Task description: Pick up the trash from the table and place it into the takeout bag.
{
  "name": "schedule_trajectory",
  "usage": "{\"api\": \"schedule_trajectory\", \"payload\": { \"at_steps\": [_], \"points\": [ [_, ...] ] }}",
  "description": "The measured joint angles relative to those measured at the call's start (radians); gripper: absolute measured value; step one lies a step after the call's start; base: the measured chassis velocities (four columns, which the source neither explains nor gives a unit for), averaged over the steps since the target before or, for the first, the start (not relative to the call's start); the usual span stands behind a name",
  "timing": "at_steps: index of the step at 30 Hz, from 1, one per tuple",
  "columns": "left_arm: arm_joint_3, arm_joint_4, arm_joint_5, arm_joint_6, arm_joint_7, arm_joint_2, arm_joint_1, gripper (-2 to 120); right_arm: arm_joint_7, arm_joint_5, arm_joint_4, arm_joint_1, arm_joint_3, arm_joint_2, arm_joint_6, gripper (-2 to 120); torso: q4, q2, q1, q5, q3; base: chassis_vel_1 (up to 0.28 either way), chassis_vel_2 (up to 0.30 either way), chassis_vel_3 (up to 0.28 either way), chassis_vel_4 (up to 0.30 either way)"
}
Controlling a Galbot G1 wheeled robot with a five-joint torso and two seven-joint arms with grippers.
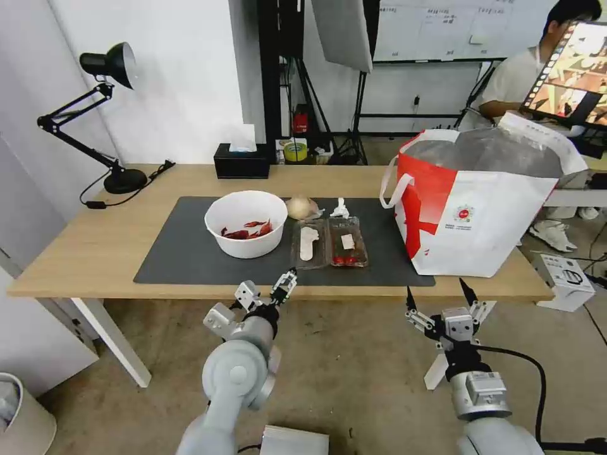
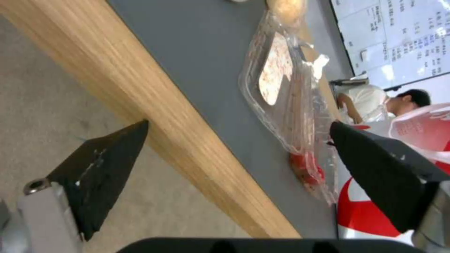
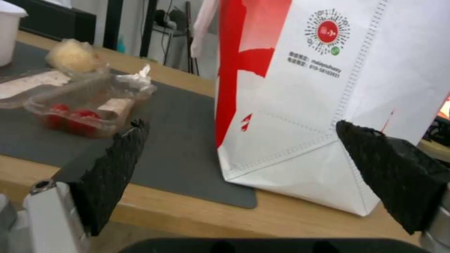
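**Grippers poised, nothing picked yet**

Below the table's (image 1: 95, 253) near edge, the left gripper (image 1: 269, 294) and right gripper (image 1: 441, 298) hang with fingers spread wide and empty, apparently readied for reaching. On the mat (image 1: 183, 253), the bowl (image 1: 246, 222) holds red scraps, the clear tray (image 1: 329, 243) red bits; the takeout bag (image 1: 480, 202) stands open at the right end.

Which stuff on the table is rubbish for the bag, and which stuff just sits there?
For the job: white bowl with red scraps, clear tray, wrapped ball, paper wad, takeout bag.

Just lying about: black tissue box, desk lamp.
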Motion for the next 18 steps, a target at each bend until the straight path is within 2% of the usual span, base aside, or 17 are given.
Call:
{"api": "schedule_trajectory", "payload": {
  "at_steps": [2, 7, 10, 18],
  "points": [
    [-0.007, -0.019, 0.016, 0.010, 0.000, 0.005, 0.034, 100, 0.001, 0.000, 0.000, 0.005, -0.003, -0.002, 0.000, 100, 0.0013, 0.000, 0.000, -0.0001, 0.000, 0.000, 0.000, 0.000, 0.000],
    [-0.027, -0.052, 0.020, 0.016, 0.001, 0.020, 0.077, 100, 0.001, 0.000, -0.001, 0.005, -0.007, 0.000, 0.000, 100, 0.0013, 0.000, 0.000, 0.0000, 0.000, 0.000, 0.000, 0.000, 0.000],
    [-0.053, -0.102, 0.012, 0.017, 0.011, 0.033, 0.112, 100, 0.002, 0.000, -0.001, 0.005, -0.013, 0.004, 0.000, 100, 0.0016, 0.000, 0.000, 0.0002, 0.000, 0.000, 0.000, 0.000, 0.000],
    [-0.048, -0.140, -0.017, 0.002, 0.040, 0.006, 0.103, 100, 0.002, -0.002, 0.017, -0.005, -0.014, 0.001, -0.001, 100, 0.0015, 0.000, -0.001, 0.0002, 0.000, 0.000, 0.000, 0.000, 0.000]
  ]
}}
